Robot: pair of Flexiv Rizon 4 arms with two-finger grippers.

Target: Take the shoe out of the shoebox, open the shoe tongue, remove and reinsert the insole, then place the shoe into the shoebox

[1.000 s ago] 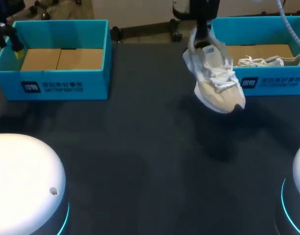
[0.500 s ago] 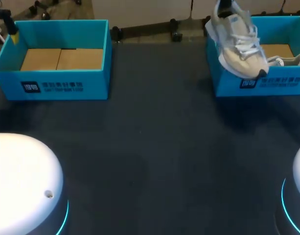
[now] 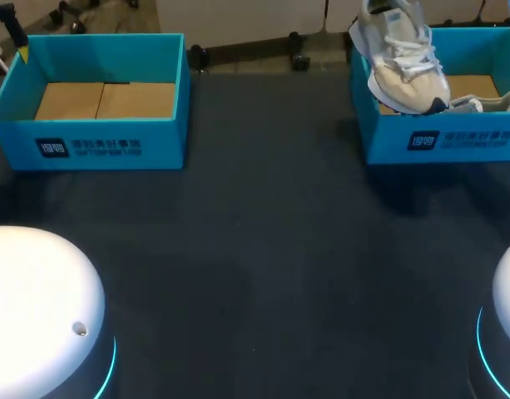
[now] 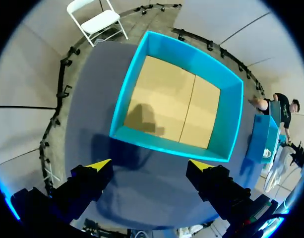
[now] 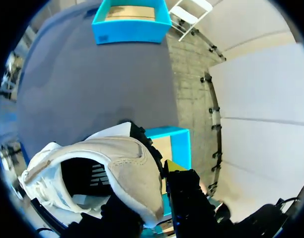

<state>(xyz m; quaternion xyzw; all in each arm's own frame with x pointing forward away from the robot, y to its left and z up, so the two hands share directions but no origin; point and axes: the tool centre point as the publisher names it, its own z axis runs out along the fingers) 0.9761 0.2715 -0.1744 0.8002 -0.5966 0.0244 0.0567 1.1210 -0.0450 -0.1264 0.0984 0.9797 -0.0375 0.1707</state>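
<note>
One white sneaker (image 3: 400, 71) hangs toe-down over the right shoebox (image 3: 442, 143), heel pinched in the right gripper (image 5: 152, 174); the left gripper (image 4: 151, 164) hovers spread, empty. Likely the return: lower it slowly beside the second sneaker (image 3: 490, 103), toe clearing the near wall

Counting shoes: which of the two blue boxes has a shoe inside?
The right box, holding a white shoe; the left box shows only bare cardboard.
</note>
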